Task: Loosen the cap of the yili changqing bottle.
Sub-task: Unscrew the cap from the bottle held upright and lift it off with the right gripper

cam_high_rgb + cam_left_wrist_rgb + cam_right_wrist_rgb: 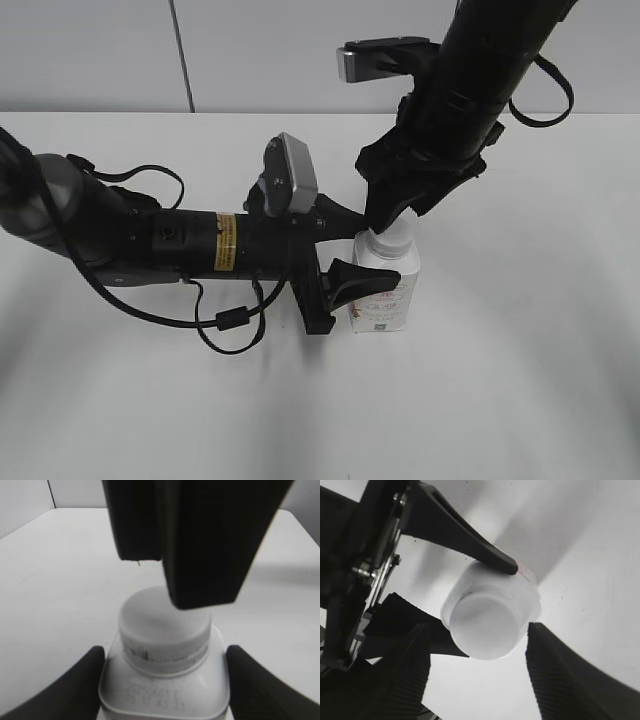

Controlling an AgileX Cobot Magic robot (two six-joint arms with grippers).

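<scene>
The white yili changqing bottle (385, 297) stands upright on the white table. My left gripper (366, 254) reaches in from the left and is shut on its body, one finger on each side of the shoulders (165, 695). The white ribbed cap (387, 240) sits on the neck; it also shows in the left wrist view (160, 625) and the right wrist view (482, 625). My right gripper (396, 214) hangs down from above with its fingers on either side of the cap (477, 645). It is open, with a gap on the left finger's side.
The white table (520, 380) spreads around the bottle, with a pale wall behind. The left arm's body and its cables (225, 322) lie across the left half of the table.
</scene>
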